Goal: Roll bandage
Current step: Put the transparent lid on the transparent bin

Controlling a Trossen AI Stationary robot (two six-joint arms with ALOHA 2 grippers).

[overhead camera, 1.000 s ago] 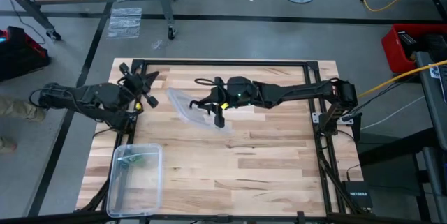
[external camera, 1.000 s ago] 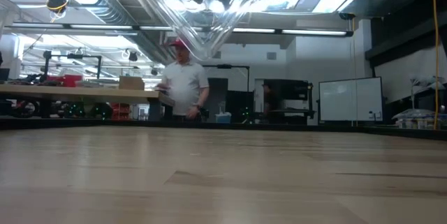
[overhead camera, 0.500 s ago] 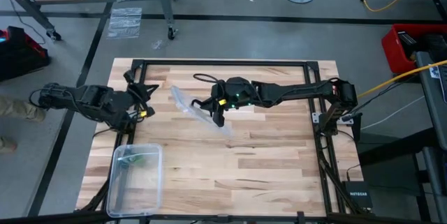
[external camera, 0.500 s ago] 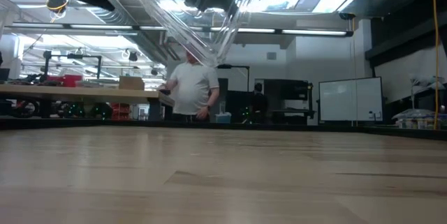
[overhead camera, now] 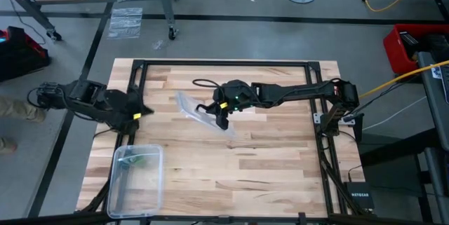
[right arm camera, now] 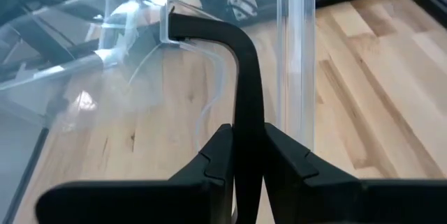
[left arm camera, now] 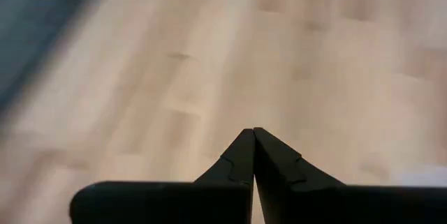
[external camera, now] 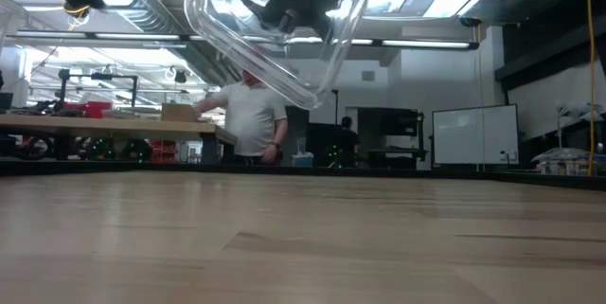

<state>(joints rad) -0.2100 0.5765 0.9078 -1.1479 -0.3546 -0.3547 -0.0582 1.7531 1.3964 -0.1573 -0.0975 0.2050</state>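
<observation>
My right gripper point(overhead camera: 219, 116) is over the table's middle, shut on a clear plastic lid point(overhead camera: 191, 106) that hangs high in the low view point(external camera: 284, 39). A clear plastic box point(overhead camera: 116, 183) stands open at the near left corner. A faint green shape inside it, at its far end, is the bandage point(overhead camera: 142, 159). My left gripper point(overhead camera: 139, 113) hovers shut over the table's left edge, just beyond the box, with nothing in it point(left arm camera: 253, 135). My right gripper pinches the lid between its two fingers at a dark curved strip on its edge point(right arm camera: 244, 98). The fingers come from the table's right side, slanting down. The lid is lifted clear of the table and tilted, reaching out toward the left beyond the fingertips.
A black metal frame point(overhead camera: 224, 62) runs round the tabletop. A dark cable loop point(overhead camera: 203, 83) lies beside the right arm's wrist. Bare wood point(overhead camera: 266, 169) fills the near middle and right. A person point(external camera: 251, 115) stands in the room beyond the far edge.
My left gripper has tipped downward, turned at the wrist and moved toward the near edge, closer to the box. My right gripper has rolled a little, and the lid has turned with it while staying clear of the table.
</observation>
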